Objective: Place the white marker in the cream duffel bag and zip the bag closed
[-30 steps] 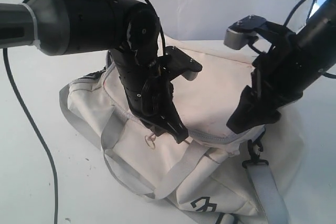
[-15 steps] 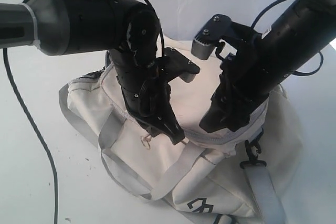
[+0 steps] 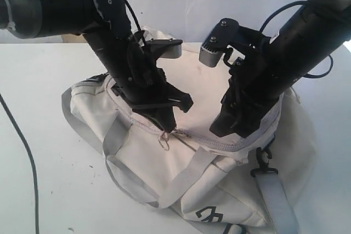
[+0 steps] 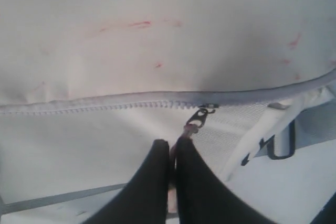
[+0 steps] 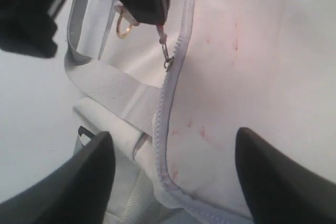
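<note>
White table [image 3: 44, 179], cream duffel bag [image 3: 200, 89] — black logo [image 3: 211, 215], left end effector [image 4: 169, 148] pinching zip-pull [image 4: 193, 125]

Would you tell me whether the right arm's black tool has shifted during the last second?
Yes. The right tool has moved leftward in the exterior view, away from the black clip toward the middle of the cream fabric duffel bag.

A plain white table [image 3: 49, 190] carried everything, its top bare apart from a few small dark specks [image 3: 90, 166] near the front left. The cream duffel bag [image 3: 142, 157] lay directly on it, near the middle, slumped and soft, its near end running out of view. The bag's grey handle [image 3: 189, 175] drooped down its near side and a grey strap [image 3: 277, 201] trailed from its right end. A thin black cable [image 3: 27, 157] crossed the left side; whether it touched the tabletop could not be told.
</note>
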